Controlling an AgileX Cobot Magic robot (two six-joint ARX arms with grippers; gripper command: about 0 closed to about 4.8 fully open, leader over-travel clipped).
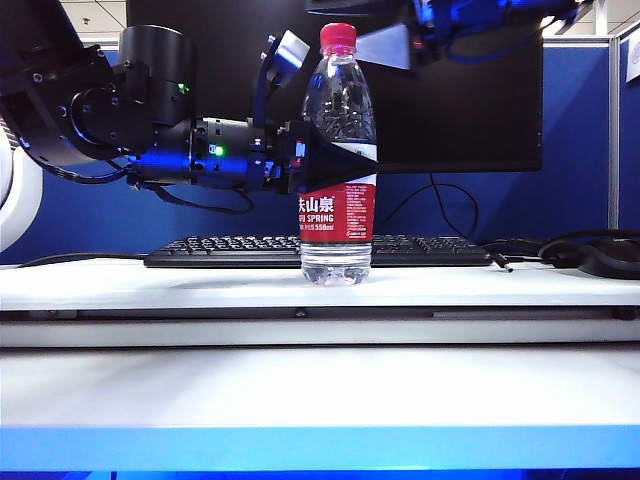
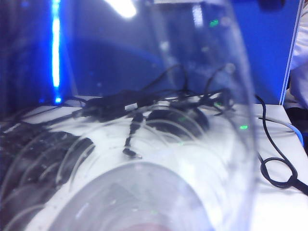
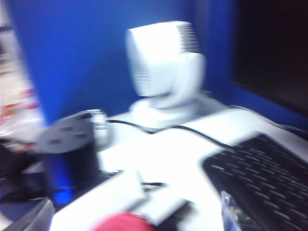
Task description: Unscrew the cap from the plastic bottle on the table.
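The plastic bottle stands upright on the white table, in front of a keyboard. Its red cap sits on the neck. My left gripper reaches in from the left and is shut on the bottle's body at the upper part of the label. The left wrist view looks straight through the clear ribbed bottle, and the fingers do not show there. My right gripper hangs at the top, just right of the cap, open and off it. The blurred right wrist view shows the cap with no fingers on it.
A black keyboard lies behind the bottle, below a dark monitor. Cables and a dark computer mouse lie at the right. A white device on a stand is at the blue partition. A black cable loop is on the table.
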